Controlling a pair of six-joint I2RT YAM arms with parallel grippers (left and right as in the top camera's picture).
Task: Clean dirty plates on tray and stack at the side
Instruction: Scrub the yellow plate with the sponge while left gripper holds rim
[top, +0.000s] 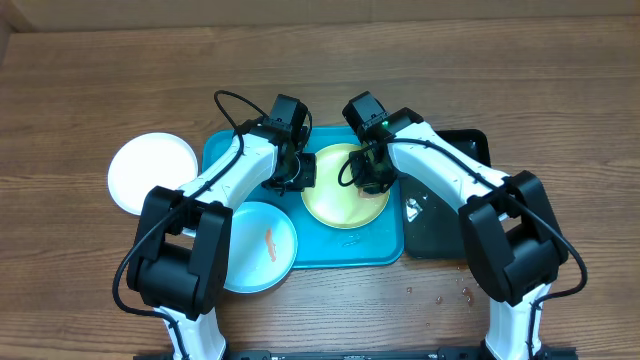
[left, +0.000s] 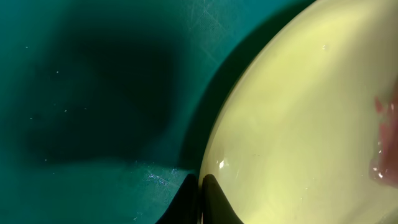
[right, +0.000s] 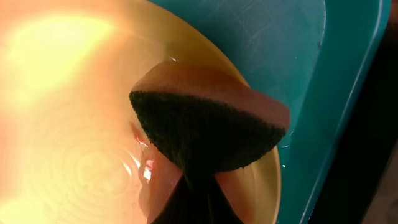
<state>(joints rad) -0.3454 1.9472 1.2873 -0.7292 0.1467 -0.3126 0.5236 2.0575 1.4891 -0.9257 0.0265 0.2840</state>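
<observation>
Held almost fully closed, the left gripper is being clamped on the thin, smooth rim of the pale yellow-green plate, one dark tapered finger above the edge and one below it. This round, glossy plastic plate is lying flat inside the tray, toward the tray's right half, and its left rim is the part being gripped. The tray's turquoise floor is being shown as finely scratched and matte in the left wrist view; the tray has a raised wall and rounded corners.

The right gripper is being held shut on a sponge, a rounded wedge with an orange foam body and a coarse, dark green scouring face. The sponge is being pressed onto the plate's surface near the side facing the tray's right wall, and a wet, shiny film is being left around it. A pinkish blur at the plate's far side is seen in the left wrist view; what it is cannot be told.

The light blue plate is resting over the tray's front left corner, and a thin orange-red smear is showing on it. The white plate is lying on the wood-grain table just left of the tray. A glossy black tray is sitting against the tray's right side.
</observation>
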